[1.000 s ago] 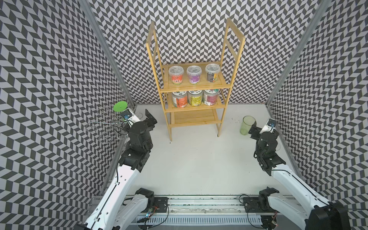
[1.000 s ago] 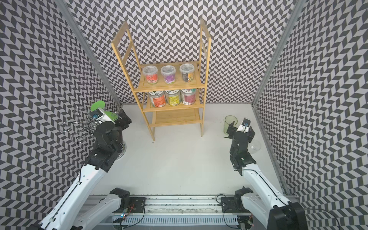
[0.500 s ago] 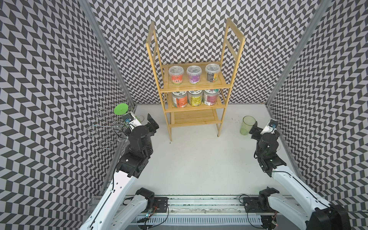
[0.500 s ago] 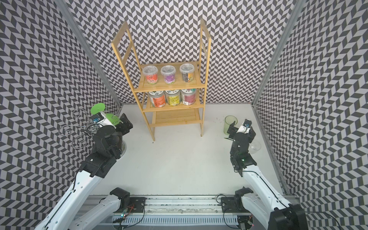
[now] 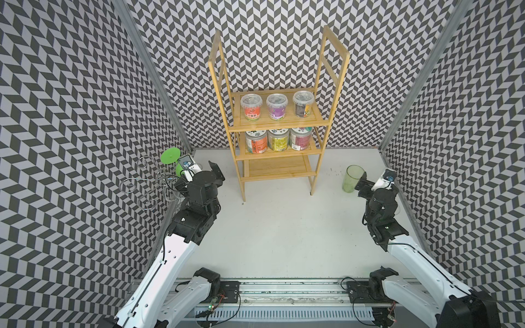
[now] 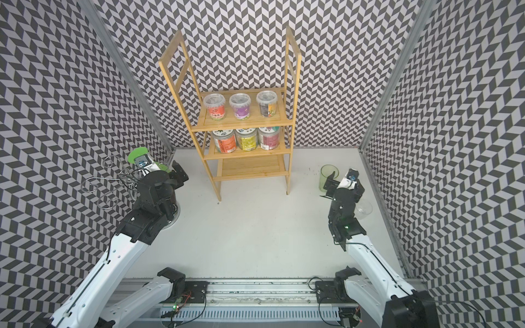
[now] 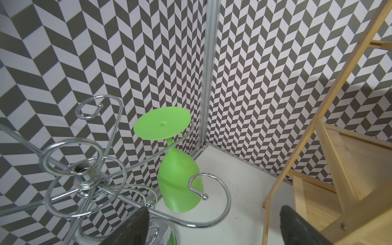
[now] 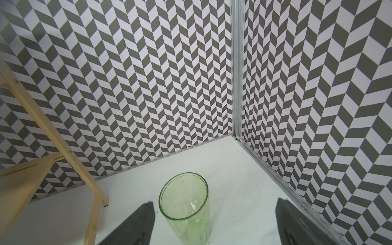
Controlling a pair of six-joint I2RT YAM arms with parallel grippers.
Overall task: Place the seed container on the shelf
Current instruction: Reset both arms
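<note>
Standing at the back wall, the shelf [image 5: 275, 168] is a tall rack of light bamboo with three slatted boards and ladder-like sides; the upper seed containers [image 5: 276, 106], three clear tubs with clear lids and orange, purple and dark labels, sit upright in a row on its top board; the lower seed containers [image 5: 278, 140], three wider jars with printed white lids and orange, yellow and magenta contents, stand side by side on the middle board, partly hidden by the board above. Near the left wall a chrome wire stand [image 7: 84, 171] spreads its curled hooks, and a green wine glass [image 7: 178, 182] hangs from it upside down; a pale green tumbler [image 8: 184, 212] stands upright on the table [image 5: 284, 227] near the shelf's right legs; a clear glass [image 6: 364, 209] lies low beside the right arm. The left arm rises from the near rail beside the stand, and the left gripper [image 7: 214, 210] has its jaws spread wide and empty, wire curls close before it; the right gripper [image 8: 215, 202] is likewise spread wide, the tumbler standing ahead of and below its fingers [image 8: 137, 222], unclamped.
</note>
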